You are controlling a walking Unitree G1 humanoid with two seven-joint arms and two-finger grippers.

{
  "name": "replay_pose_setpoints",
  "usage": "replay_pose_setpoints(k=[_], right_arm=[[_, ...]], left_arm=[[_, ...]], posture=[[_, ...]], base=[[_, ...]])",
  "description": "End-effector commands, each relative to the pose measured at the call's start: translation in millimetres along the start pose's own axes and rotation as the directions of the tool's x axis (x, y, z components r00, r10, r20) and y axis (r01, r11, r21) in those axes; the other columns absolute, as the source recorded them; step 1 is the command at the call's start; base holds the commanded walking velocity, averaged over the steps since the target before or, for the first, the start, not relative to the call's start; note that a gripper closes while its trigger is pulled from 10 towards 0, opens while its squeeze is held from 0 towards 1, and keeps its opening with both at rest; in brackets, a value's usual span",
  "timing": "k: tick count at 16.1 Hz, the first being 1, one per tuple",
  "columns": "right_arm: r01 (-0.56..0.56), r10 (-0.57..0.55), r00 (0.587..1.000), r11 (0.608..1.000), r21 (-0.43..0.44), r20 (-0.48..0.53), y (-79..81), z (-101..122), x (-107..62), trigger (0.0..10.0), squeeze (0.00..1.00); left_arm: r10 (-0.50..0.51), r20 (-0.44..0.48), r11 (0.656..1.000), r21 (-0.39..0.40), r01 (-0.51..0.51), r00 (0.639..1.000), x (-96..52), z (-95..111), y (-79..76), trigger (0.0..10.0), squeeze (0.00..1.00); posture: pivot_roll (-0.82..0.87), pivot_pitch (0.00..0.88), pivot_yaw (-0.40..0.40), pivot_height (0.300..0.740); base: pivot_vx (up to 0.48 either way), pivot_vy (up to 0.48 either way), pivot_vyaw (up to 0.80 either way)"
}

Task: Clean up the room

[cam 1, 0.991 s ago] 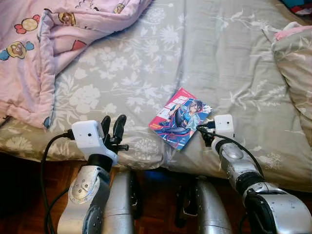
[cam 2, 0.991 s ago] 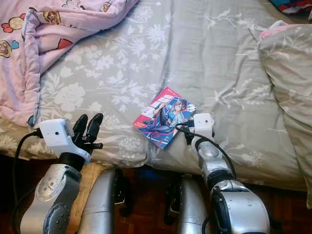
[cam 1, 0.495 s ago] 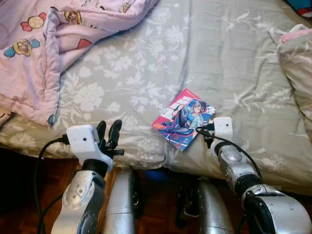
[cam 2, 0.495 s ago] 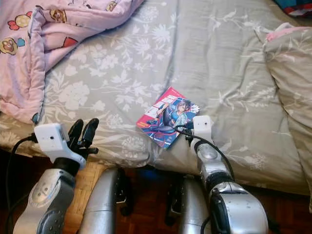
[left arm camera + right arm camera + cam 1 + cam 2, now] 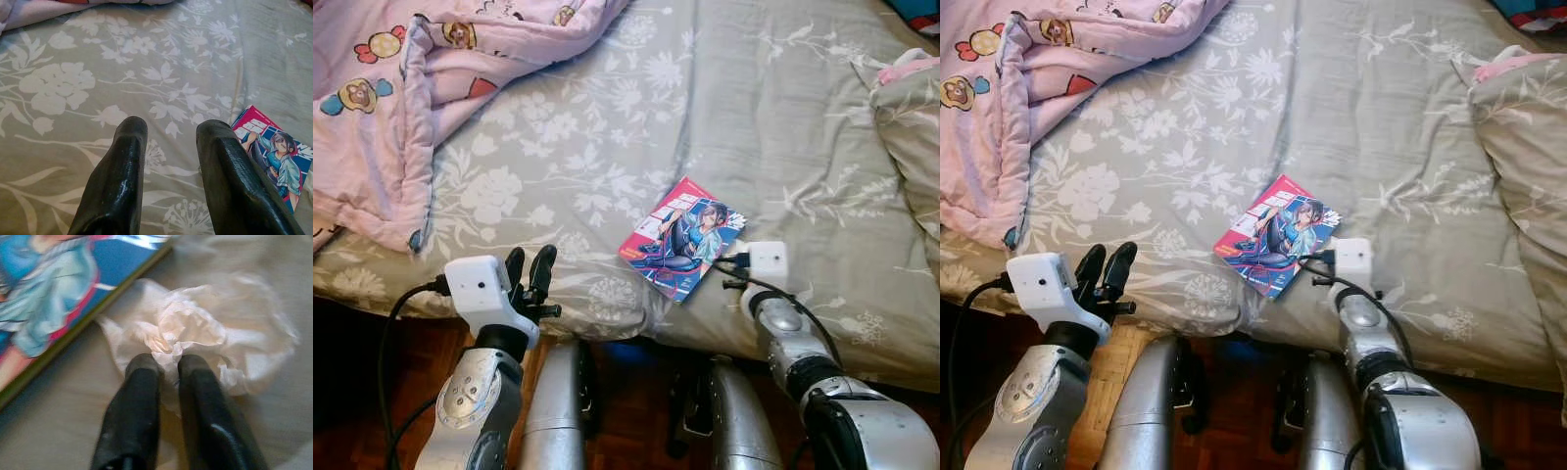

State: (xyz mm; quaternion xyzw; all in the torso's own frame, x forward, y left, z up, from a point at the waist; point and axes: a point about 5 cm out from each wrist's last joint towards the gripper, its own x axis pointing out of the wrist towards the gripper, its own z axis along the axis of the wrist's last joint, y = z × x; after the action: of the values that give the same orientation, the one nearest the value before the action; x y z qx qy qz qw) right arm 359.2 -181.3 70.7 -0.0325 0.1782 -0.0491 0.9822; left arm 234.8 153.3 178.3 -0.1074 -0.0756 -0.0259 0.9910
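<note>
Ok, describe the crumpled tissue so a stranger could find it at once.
On the grey floral bedsheet, near the bed's front edge, lies a bright pink-and-blue comic book. Right beside its corner is the crumpled white paper tissue, pinched by the right gripper; it is the one plain, wrinkled thing there.

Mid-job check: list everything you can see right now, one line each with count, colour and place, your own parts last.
bed sheet: one, grey-green with white flowers, covering the bed.
quilt: one, pink with cartoon prints, bunched at the bed's left.
pillow: one, grey-green floral, right edge.
comic book: one, red and blue cover, near the bed's front edge.
crumpled tissue: one, white, beside the comic book.
floor: dark wood, below the bed.
left gripper: black fingers apart, over the sheet.
right gripper: black fingers pinching the tissue.
</note>
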Motion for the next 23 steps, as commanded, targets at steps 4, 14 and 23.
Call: replay_pose_setpoints(k=[4, 14, 23], right_arm=[[0.042, -0.041, 0.999, 0.998, 0.035, -0.026, -7.1, -13.4, -3.3, 0.0, 0.0], [0.038, -0.047, 0.993, 0.996, 0.08, 0.113, -30.1, -16.9, -10.9, 10.0, 0.0], [0.136, -0.144, 0.989, 0.971, 0.194, 0.029, -52.7, -95.9, -50.3, 10.0, 0.0]], left_arm=[[0.005, -0.013, 1.0, 0.005, -0.005, 1.0, -5.2, 0.3, -0.2, 10.0, 0.0], [0.066, -0.138, 0.991, 0.125, -0.048, 0.988, -10.9, -47.6, 35.8, 10.0, 0.0], [0.136, -0.353, 0.95, 0.311, -0.021, 0.926, -0.4, -123.8, 109.1, 10.0, 0.0]], posture=[[0.31, 0.578, -0.005, 0.641], [0.24, 0.439, -0.02, 0.641], [0.16, 0.087, 0.012, 0.641]], base=[[0.0, 0.0, 0.0], [0.0, 0.0, 0.0], [0.0, 0.0, 0.0]])
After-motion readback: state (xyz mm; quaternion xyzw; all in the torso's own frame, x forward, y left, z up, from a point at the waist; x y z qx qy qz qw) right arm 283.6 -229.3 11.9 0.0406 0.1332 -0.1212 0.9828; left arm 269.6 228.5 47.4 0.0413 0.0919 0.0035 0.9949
